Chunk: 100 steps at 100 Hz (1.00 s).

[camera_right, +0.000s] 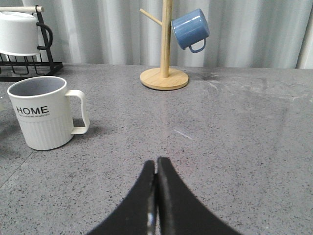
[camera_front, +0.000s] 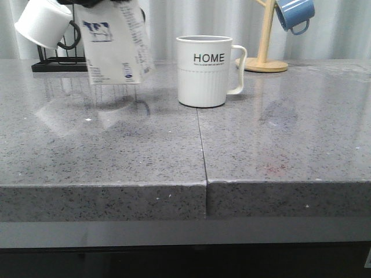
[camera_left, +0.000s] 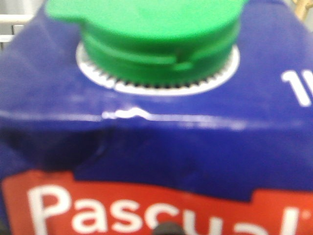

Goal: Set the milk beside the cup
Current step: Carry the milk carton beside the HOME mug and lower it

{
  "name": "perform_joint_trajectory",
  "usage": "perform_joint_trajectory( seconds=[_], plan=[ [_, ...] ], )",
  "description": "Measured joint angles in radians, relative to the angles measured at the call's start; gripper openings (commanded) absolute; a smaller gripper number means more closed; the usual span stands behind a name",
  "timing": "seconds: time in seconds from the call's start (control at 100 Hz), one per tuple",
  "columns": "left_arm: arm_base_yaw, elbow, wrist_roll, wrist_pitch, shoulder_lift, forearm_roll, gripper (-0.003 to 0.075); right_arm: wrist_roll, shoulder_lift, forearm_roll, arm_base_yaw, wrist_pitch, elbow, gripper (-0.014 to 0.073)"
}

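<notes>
The milk (camera_front: 113,43) hangs tilted above the back left of the table, its base off the surface, a cow picture on its white side. Only a dark bit of my left gripper (camera_front: 93,3) shows at the carton's top, shut on it. In the left wrist view the milk (camera_left: 156,137) fills the frame: green cap, blue top, red band. The fingers are hidden there. The cup (camera_front: 203,72) marked "HOME" stands upright to the right of the carton, handle to the right. My right gripper (camera_right: 156,164) is shut and empty, well above the table, right of the cup (camera_right: 41,115).
A black rack (camera_front: 58,63) with a small white mug (camera_front: 43,23) stands behind the carton at the back left. A wooden mug tree (camera_front: 266,35) with a blue mug (camera_front: 295,14) stands at the back right. A seam (camera_front: 202,145) runs through the grey table.
</notes>
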Motion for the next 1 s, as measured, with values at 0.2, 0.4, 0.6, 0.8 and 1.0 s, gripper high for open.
perform_joint_trajectory(
  seconds=[0.2,0.4,0.6,0.8,1.0],
  plan=[
    [-0.020,-0.049,0.015,-0.045,0.072,-0.010,0.0179,0.000,0.000,0.000,0.000,0.000,0.000,-0.0120],
    [-0.020,-0.053,0.017,-0.074,0.113,-0.026,0.0178,0.000,0.000,0.000,0.000,0.000,0.000,-0.0120],
    [-0.020,-0.055,0.018,-0.105,0.141,-0.035,0.0179,0.000,0.000,0.000,0.000,0.000,0.000,-0.0120],
    [-0.025,-0.073,0.018,-0.113,0.151,-0.056,0.0179,0.000,0.000,0.000,0.000,0.000,0.000,-0.0120],
    [-0.036,-0.078,0.018,-0.122,0.151,-0.077,0.0179,0.000,0.000,0.000,0.000,0.000,0.000,-0.0120]
  ],
)
